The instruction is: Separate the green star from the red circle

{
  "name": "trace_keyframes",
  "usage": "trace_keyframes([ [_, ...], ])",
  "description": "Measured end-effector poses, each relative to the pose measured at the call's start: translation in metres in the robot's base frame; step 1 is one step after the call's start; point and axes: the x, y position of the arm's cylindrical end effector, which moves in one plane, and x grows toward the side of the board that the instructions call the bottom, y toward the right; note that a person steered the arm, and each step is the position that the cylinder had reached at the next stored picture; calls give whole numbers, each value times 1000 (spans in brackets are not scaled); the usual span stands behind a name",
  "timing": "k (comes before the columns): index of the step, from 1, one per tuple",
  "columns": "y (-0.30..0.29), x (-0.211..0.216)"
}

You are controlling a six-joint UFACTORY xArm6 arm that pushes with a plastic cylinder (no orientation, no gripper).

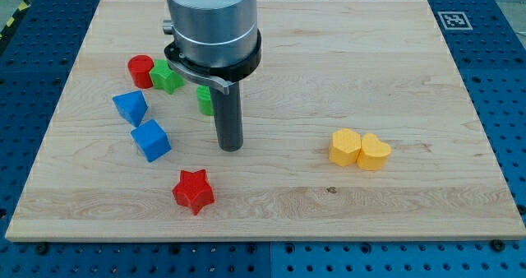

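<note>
Camera view, single moment, itemised outward from the task's things.

Item 1, green star [168, 78]: lies at the view's upper left of the desk [345, 48], up and to the view's left of my tip. It touches, or all but touches, the red circle on its left side. Judged: separation not yet achieved, since the pair sits as one cluster.

Item 2, red circle [140, 70]: a short cylinder just left of the star, farther from my tip than the star is.

Item 3, my tip [230, 146]: lower end of the dark rod, resting at desk height, below and to the view's right of the pair and apart from both. The rig has no fingers, so neither apart nor together applies; nothing is clamped. Judged: the tip stands off the pair so it can travel in and enter between them or push the star away on one side.

Item 4, second green block [205, 99]: partly hidden behind the rod, shape not clear; just left of the shaft above my tip. Judged: a possible obstruction on a direct path to the star.

Item 5, blue blocks, two: one [131, 107] and one [150, 140], left of my tip, below the pair.

Item 6, red star [193, 191]: below and left of my tip, near the desk's front.

Item 7, yellow blocks, two touching: [346, 146] and, heart-like, [374, 152], well to the right of my tip, uninvolved.
</note>
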Motion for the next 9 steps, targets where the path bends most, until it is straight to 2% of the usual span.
trace_keyframes([
  [1, -19, -27],
  [2, -23, -36],
  [3, -76, -49],
  [4, -111, -94],
  [6, -119, -105],
  [7, -116, -150],
  [8, -45, -151],
  [9, 2, -158],
])
